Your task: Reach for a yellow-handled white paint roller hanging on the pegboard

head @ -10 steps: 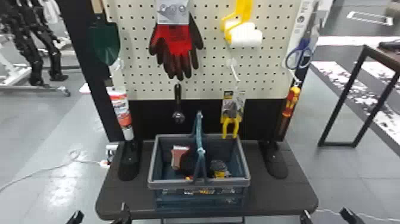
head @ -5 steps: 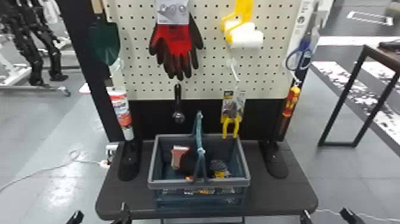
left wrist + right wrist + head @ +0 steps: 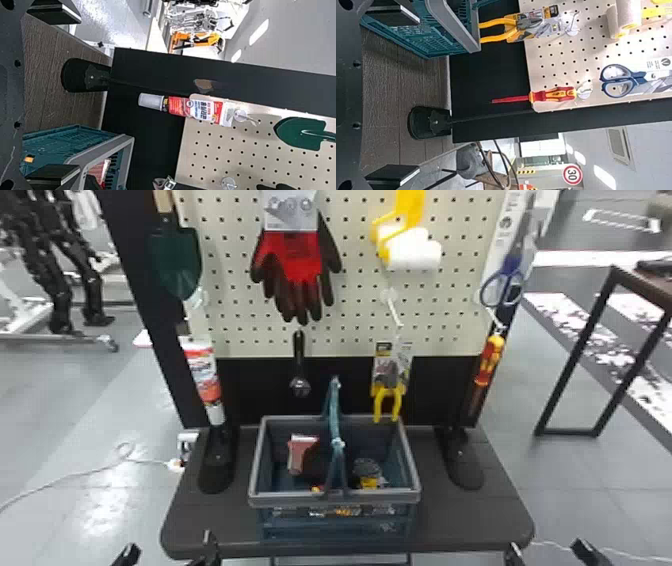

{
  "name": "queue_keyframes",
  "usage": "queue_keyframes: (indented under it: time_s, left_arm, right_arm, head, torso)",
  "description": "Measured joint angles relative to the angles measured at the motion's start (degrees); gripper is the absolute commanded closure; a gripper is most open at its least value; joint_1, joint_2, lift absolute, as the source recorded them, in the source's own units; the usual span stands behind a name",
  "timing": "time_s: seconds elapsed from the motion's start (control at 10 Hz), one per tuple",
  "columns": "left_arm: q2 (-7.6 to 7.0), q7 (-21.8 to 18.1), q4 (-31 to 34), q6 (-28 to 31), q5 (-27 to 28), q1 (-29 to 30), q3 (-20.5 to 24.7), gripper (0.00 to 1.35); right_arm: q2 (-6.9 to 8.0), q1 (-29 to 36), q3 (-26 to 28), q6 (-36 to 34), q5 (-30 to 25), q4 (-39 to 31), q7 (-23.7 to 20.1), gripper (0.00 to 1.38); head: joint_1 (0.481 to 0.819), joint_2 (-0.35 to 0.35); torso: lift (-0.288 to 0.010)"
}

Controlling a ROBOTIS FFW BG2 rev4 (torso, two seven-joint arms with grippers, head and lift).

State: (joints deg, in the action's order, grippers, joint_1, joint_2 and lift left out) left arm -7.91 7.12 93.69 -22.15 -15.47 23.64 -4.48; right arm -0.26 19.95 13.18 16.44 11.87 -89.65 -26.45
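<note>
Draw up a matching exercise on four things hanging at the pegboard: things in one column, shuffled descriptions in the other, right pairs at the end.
1. paint roller | A. red and black, hanging above the wrench
2. trowel | B. red and yellow, hanging below the scissors
3. gloves | C. white, with a yellow handle
4. screwdriver | D. dark green blade, at the board's left side in the head view

Pairs: 1-C, 2-D, 3-A, 4-B

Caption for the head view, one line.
Yellow-handled white paint roller hanging on the pegboard, above yellow-handled pliers and a basket.
</note>
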Motion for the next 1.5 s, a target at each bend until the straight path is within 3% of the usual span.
queue_keyframes:
  time_s: [1.5]
  left_arm:
    - [0.00, 0.0, 0.0, 0.0, 0.0, 0.0, 0.0, 0.00]
  right_arm:
    - [0.00, 0.0, 0.0, 0.0, 0.0, 0.0, 0.0, 0.00]
  head:
    - [0.549, 0.000]
  torso:
    - [-0.100]
